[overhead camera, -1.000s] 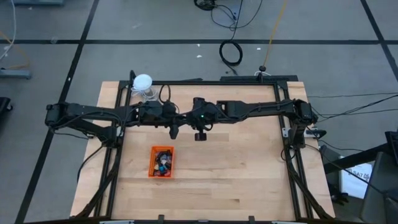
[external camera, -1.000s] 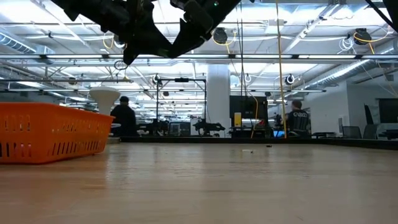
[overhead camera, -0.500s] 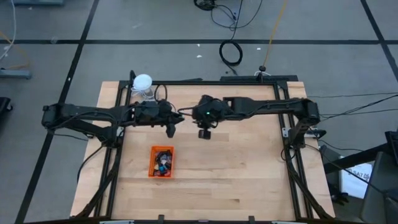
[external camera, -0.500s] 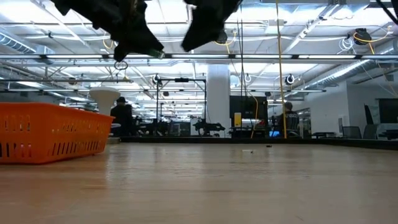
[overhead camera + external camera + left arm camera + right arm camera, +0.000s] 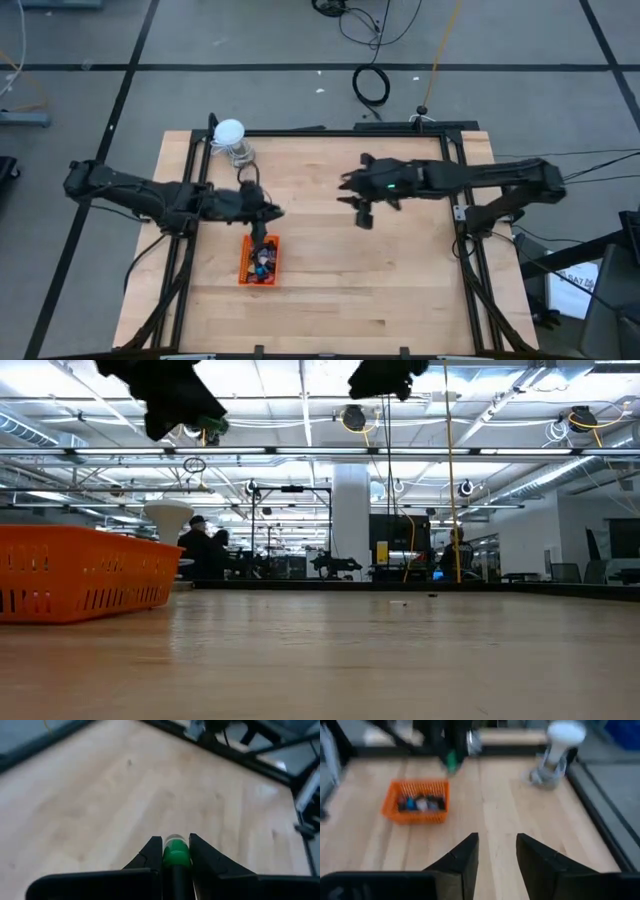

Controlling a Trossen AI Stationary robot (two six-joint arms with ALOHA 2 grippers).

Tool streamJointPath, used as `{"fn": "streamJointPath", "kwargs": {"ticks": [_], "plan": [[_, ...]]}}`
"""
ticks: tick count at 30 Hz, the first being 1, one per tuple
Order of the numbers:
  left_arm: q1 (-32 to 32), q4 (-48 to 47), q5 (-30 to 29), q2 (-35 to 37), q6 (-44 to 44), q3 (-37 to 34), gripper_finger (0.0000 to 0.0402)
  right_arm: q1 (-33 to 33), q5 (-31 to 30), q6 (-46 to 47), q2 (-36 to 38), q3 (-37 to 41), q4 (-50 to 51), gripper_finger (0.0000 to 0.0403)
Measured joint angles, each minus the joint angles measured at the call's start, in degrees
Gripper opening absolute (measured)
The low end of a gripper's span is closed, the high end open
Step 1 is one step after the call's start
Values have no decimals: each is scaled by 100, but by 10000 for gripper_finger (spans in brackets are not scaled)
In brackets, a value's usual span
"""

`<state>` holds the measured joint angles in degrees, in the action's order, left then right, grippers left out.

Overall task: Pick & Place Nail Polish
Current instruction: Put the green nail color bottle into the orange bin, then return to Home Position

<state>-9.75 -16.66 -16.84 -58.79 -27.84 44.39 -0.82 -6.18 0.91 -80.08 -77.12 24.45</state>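
A small green nail polish bottle [image 5: 176, 857] is held in my shut left gripper [image 5: 175, 844]. In the high view, that gripper [image 5: 268, 213] hangs over the table just beyond the far end of the orange tray [image 5: 243, 262]. Several nail polish bottles [image 5: 420, 803] lie in the tray [image 5: 415, 784]. My right gripper [image 5: 497, 851] is open with nothing between its fingers. It hangs above the middle of the table [image 5: 362, 215], to the right of the tray and well apart from my left gripper. My left gripper pinches the green bottle [image 5: 176, 861] between its two fingertips, which touch its two opposite sides. The bottle lies along the fingers, its pale end [image 5: 175, 840] poking out past them. It is lifted clear, high above the table.
A white ball on a clear stand [image 5: 231, 136] stands at the table's far left, behind the tray. Bare wood stretches across the middle and right of the table [image 5: 400, 280]. People stand in the room beyond the table [image 5: 200, 550].
The two grippers stood close together above the table's middle and have drawn apart. My right gripper has gone toward the table's right edge and risen. My left gripper has swung a little toward the table's left and near edges, closer to the tray's far end.
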Motion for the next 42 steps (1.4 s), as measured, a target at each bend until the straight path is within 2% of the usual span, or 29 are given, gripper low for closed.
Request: {"fn": "streamJointPath", "kwargs": {"ticks": [3, 8, 12, 16, 23, 28, 42], "plan": [[-444, -97, -158, -13, -493, -209, 49, -2, 12, 115, 645, 805, -739, 119], [-1081, -127, -301, -10, -1887, -976, 49, -4, 41, 270, 1536, 2183, -2019, 119], [-1590, 24, -6, -12, -2890, -1548, 49, -5, 189, 297, 2090, 3066, -3242, 117], [-1893, 274, 171, -12, -3401, -1901, 52, -2, 191, 297, 2412, 3645, -4079, 117], [-1913, 541, 131, -12, -3392, -1997, 105, -4, 195, 297, 2732, 3970, -4277, 117], [-1911, 781, 137, -12, -3017, -1997, 131, -4, 193, 298, 2829, 4026, -4267, 115], [-1911, 873, 138, -10, -3069, -1997, 140, -4, 194, 299, 2821, 4032, -4079, 114]]}}
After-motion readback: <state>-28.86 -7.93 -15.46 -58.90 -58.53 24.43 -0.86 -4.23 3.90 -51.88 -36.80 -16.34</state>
